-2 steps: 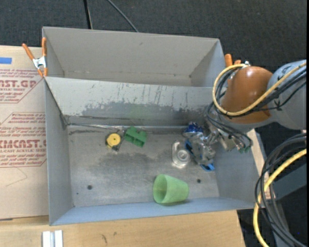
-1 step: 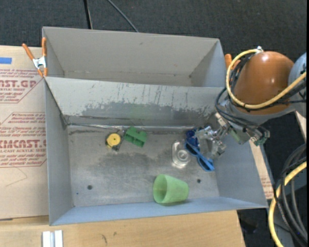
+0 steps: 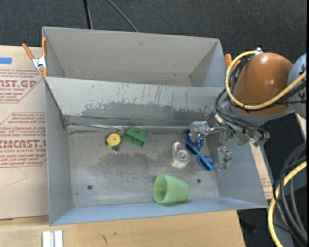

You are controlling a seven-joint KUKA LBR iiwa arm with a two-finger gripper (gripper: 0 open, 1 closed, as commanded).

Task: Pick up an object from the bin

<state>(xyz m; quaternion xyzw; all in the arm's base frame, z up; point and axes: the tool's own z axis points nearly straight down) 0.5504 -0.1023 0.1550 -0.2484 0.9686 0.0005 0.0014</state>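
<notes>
My gripper [image 3: 211, 142] is at the right end of the bin floor, low down, with its two metal fingers spread wide apart. A blue loop-shaped plastic thing [image 3: 199, 152] lies slantwise just under and between the fingers, not clamped by them. Touching its left side is a small clear plastic cup [image 3: 180, 155]. In front of both, a light green cup [image 3: 170, 189] lies on its side near the front wall.
A small green block [image 3: 135, 137] and a yellow round piece [image 3: 113, 140] lie together at the back left of the floor. The arm with its orange dome and cables hangs over the bin's right wall.
</notes>
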